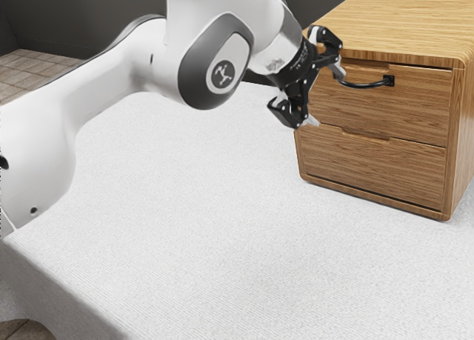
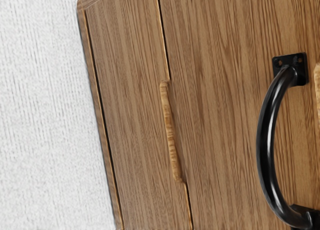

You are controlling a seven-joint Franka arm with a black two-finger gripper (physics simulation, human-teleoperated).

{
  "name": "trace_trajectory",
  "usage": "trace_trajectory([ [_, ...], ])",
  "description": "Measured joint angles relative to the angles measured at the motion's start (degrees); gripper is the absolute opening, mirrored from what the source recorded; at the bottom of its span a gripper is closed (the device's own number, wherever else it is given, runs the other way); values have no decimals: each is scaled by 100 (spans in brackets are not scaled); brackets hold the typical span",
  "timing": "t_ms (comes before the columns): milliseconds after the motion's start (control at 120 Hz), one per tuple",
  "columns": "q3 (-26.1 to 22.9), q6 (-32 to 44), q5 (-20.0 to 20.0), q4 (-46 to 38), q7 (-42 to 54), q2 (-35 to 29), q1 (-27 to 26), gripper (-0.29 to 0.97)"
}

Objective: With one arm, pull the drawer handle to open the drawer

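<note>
A wooden cabinet [image 1: 392,21] stands at the exterior view's right with two drawers in its front. The upper drawer [image 1: 415,107] carries a black curved handle [image 1: 364,82] and looks flush with the cabinet front. My gripper [image 1: 323,94] hovers just in front of the cabinet front's left edge, beside the handle's left end, and is open with nothing held. In the wrist view the handle [image 2: 267,150] arches over the upper drawer front [image 2: 220,89], a short way ahead of my hand.
The lower drawer [image 1: 378,162] has only a small cut-out grip [image 2: 170,135] at its top edge. The white table [image 1: 222,236] stretches out in front of the cabinet. My arm's elbow [image 1: 215,66] bulks at the upper left.
</note>
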Motion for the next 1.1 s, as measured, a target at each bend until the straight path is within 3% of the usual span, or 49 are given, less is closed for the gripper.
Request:
trace_trajectory([
  [292, -3, 159, 27, 760, -634, 701, 148, 68],
  [1100, -256, 208, 45, 1337, -1369, 1276, 502, 68],
])
